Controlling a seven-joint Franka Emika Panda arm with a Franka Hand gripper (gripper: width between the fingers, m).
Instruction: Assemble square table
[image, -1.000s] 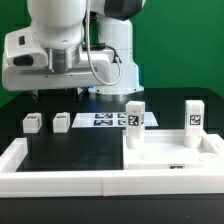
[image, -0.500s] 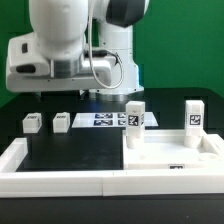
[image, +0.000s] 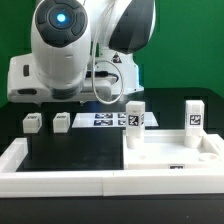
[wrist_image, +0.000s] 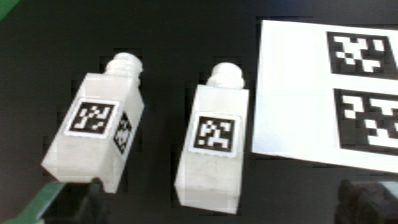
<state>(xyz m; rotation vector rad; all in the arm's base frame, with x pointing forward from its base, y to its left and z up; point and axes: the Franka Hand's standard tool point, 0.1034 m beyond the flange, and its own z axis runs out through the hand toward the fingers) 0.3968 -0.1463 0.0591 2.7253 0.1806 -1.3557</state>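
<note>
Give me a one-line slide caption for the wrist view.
Open gripper over two tagged leg blocks lying side by side beside the marker board.

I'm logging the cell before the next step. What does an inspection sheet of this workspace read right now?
Surface: black tabletop, bordered by a white border wall.
Job's things: square slab with upright legs standing on it; loose legs lying flat.
Clutter: nothing seen; only the marker board.
Grippers: gripper open, empty, over the loose legs.
Cables: thin cable on the arm.
Surroundings: green backdrop.
</note>
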